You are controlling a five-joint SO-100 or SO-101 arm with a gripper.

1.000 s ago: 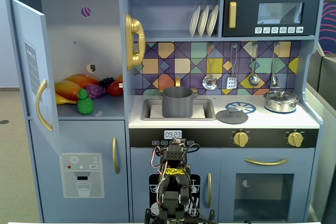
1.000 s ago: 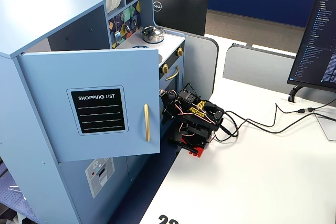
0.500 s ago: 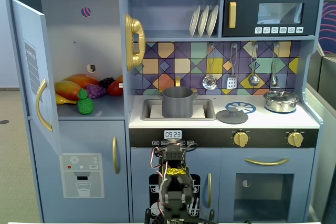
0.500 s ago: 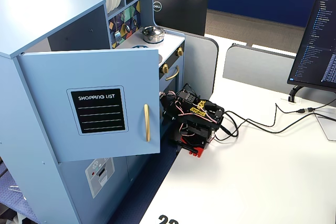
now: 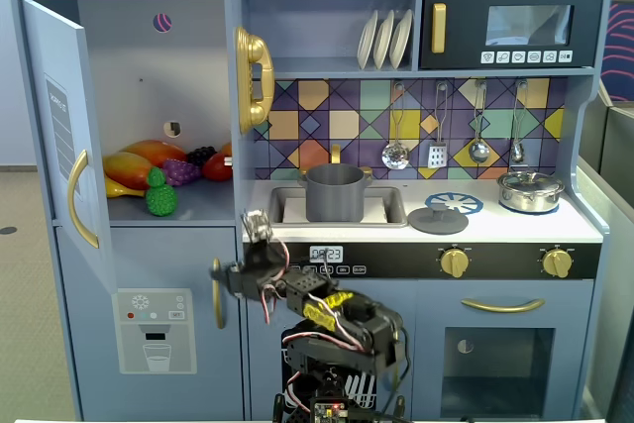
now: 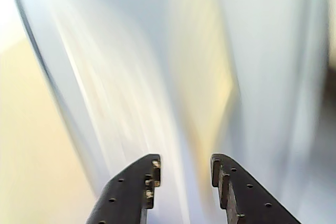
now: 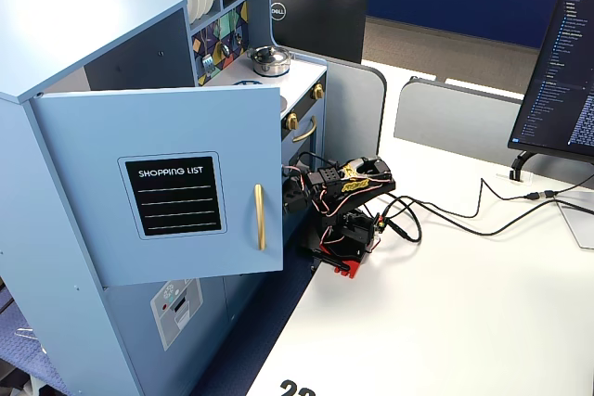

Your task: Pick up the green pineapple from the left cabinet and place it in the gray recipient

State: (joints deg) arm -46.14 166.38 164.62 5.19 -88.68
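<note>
The green pineapple (image 5: 160, 195) stands at the front of the shelf in the open left cabinet (image 5: 139, 66), whose door (image 5: 54, 116) swings out to the left. The gray recipient (image 5: 334, 193) sits in the sink, right of the cabinet. My gripper (image 5: 226, 278) is low in front of the kitchen, below the cabinet shelf and well below the pineapple, pointing left. In the wrist view my gripper (image 6: 184, 163) is open and empty, facing a blurred light blue surface. In the side fixed view the open door (image 7: 186, 136) hides the pineapple and my fingertips.
Other toy fruit lies behind the pineapple: purple grapes (image 5: 181, 170) and a mango (image 5: 149, 153). A gold lower-door handle (image 5: 218, 296) is next to my gripper. A gray lid (image 5: 437, 219) and a silver pot (image 5: 530, 190) sit on the counter. Cables (image 7: 445, 215) trail across the white table.
</note>
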